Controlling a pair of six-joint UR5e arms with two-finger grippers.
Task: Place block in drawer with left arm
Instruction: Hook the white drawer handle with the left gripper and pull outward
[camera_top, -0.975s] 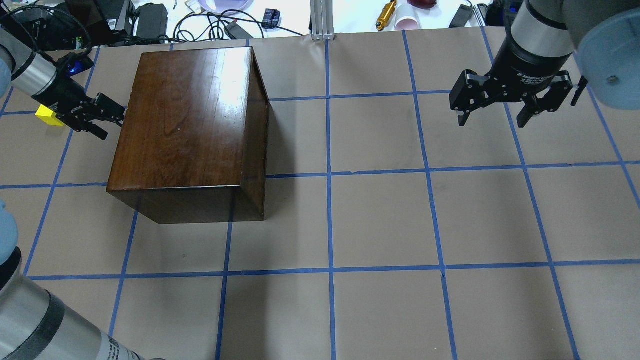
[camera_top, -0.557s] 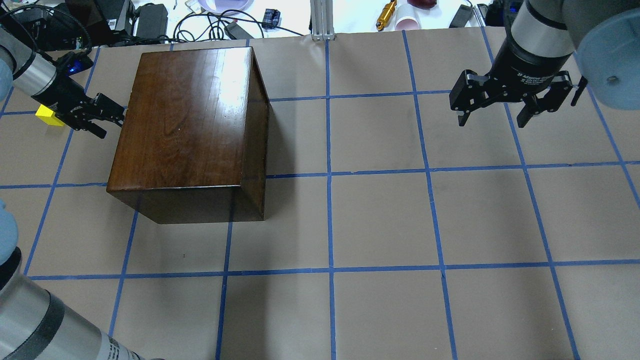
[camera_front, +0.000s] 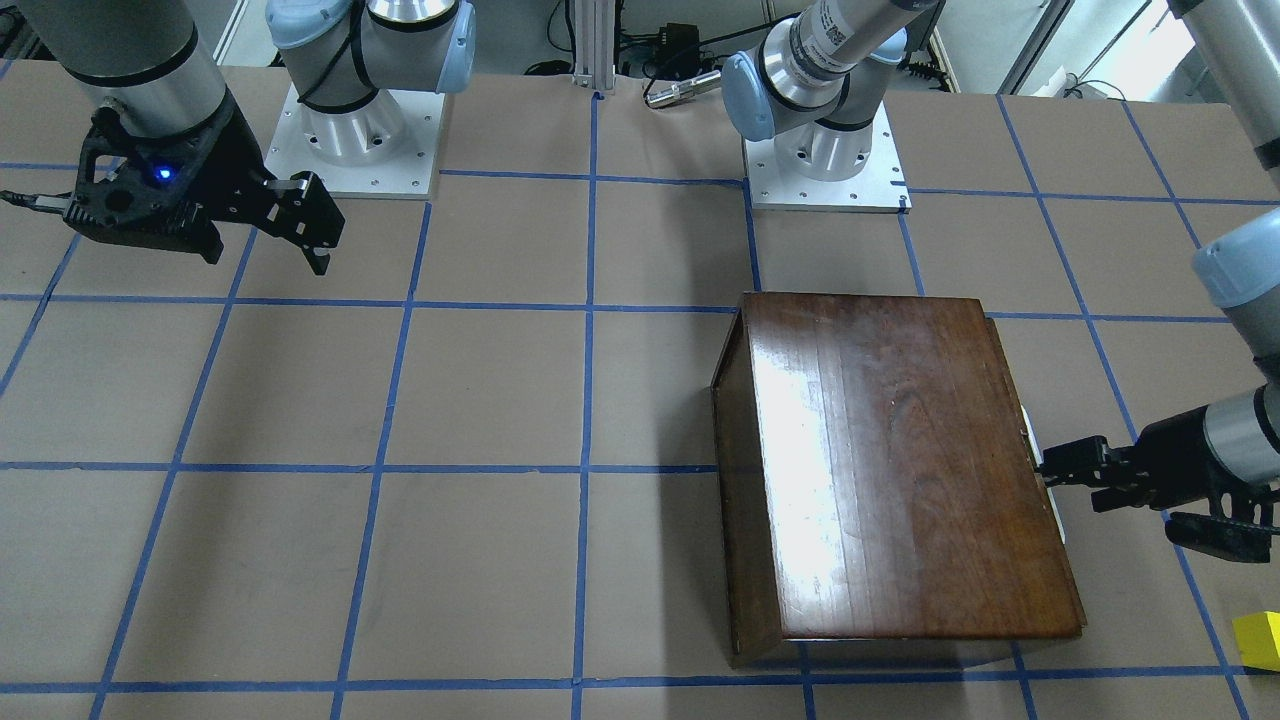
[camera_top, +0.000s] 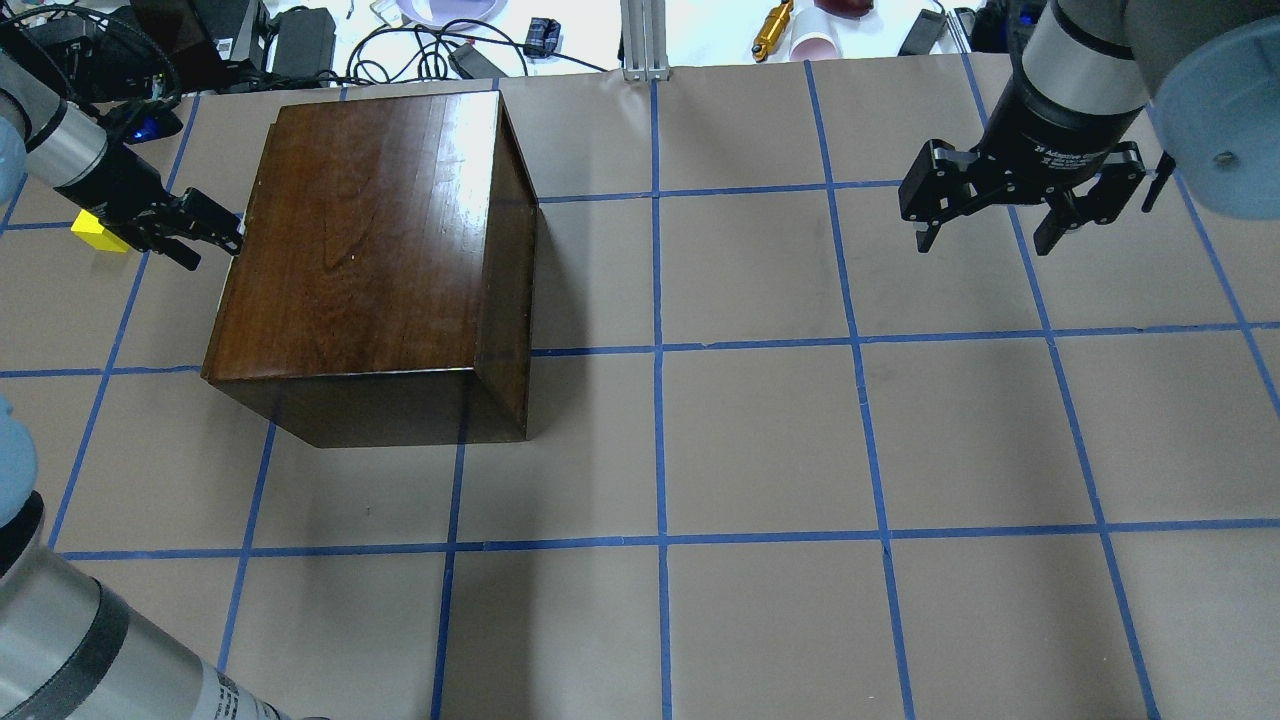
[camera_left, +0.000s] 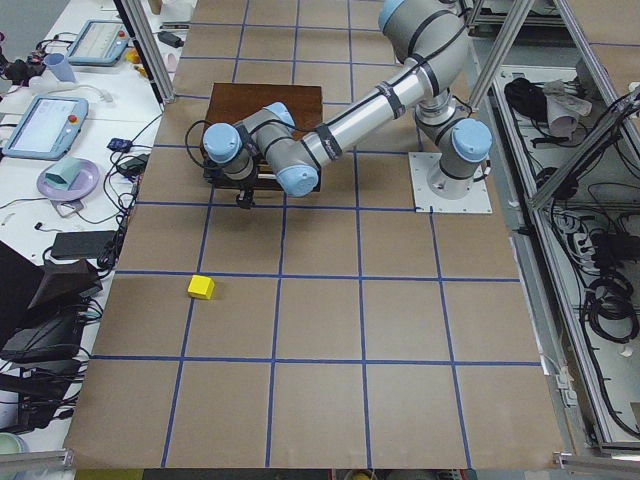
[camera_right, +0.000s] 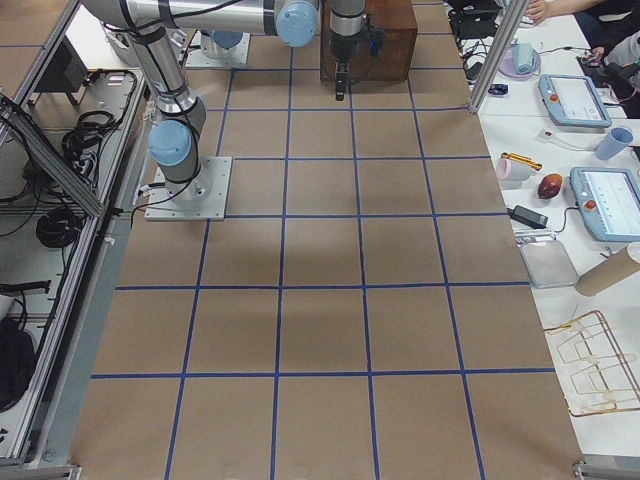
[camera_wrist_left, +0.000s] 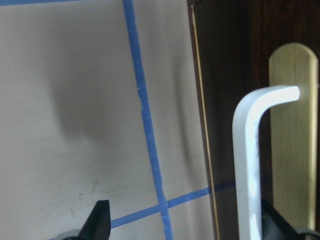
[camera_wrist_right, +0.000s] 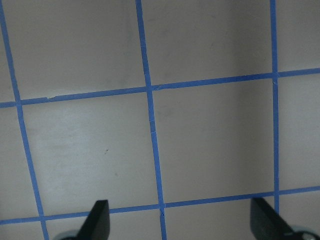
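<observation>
Reaching in low from the left with the left gripper (camera_top: 214, 238), pointing it at the left-hand face of the glossy dark-brown cabinet (camera_top: 370, 240) and touching or all but touching that face. Holding those jaws spread wide and clamping nothing, with one fingertip (camera_wrist_left: 101, 220) hanging over bare table (camera_top: 760, 440) and the other sitting just right of the pale bent handle (camera_wrist_left: 247, 165), so bracketing the handle loosely rather than pinching it. Facing the drawer (camera_wrist_left: 225, 100) at its dark front panel, with the handle standing off a brass plate (camera_wrist_left: 293, 125) fixed there; showing too little to tell whether lying flush or drawn slightly out. Lying on the table left of the cabinet, beyond the left gripper and partly hidden under it from overhead, apart from the drawer and untouched: the yellow block (camera_top: 92, 231). Hovering over the far right of the table with the right gripper (camera_top: 985, 242), well apart from cabinet and block, its jaws likewise standing wide and carrying nothing, looking straight down on blue tape lines (camera_wrist_right: 150, 125).
</observation>
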